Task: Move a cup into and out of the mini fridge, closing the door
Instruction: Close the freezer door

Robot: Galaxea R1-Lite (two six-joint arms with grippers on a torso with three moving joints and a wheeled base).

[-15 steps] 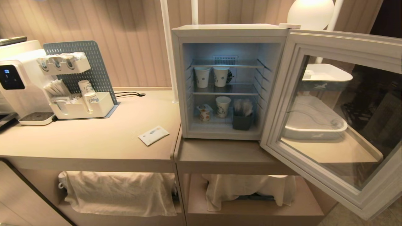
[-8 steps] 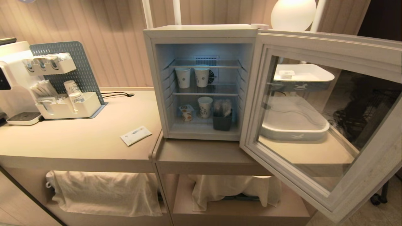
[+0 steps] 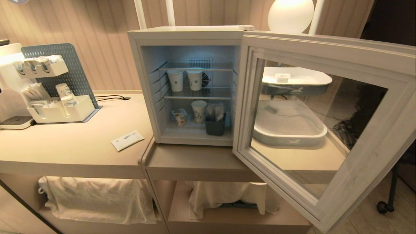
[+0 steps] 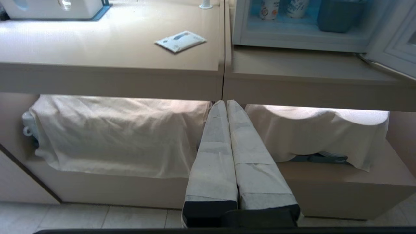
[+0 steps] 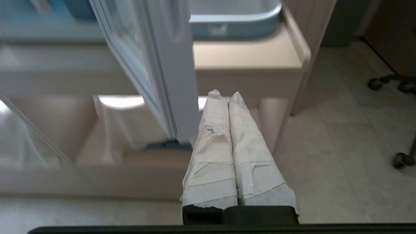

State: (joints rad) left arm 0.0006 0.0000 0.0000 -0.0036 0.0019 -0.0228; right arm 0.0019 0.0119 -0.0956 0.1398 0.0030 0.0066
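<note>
So the mini fridge (image 3: 188, 84) is sitting on the lower beige surface (image 3: 195, 159) with its door (image 3: 325, 130) swung wide toward the robot's right, glass panel angled out over the edge. That leaves the whole interior exposed, which makes sense if something has to go in or come out.

The cup (image 3: 179, 117), the little white tub with the orange mark, stands upright on the bottom shelf at the left, just beside a taller paper cup (image 3: 199, 110) and a dark holder (image 3: 214, 125) stuffed with what look like wrapped utensils. Two more paper cups (image 3: 185, 80) sit on the shelf above.

Neither arm shows in the head view. The left hand (image 4: 226, 103) hangs low in front of the cloth-draped shelves under the surface, its taped fingers pressed together on nothing. The right hand (image 5: 224, 94) is the same, pressed together and empty, low down right next to the free edge of the door; can't tell if it's touching.

My read: the tub is inside, so the taking-out part is next, and the door isn't closed yet. A flat white packet (image 3: 127, 140) lies on the surface to the left, out of the way.
</note>
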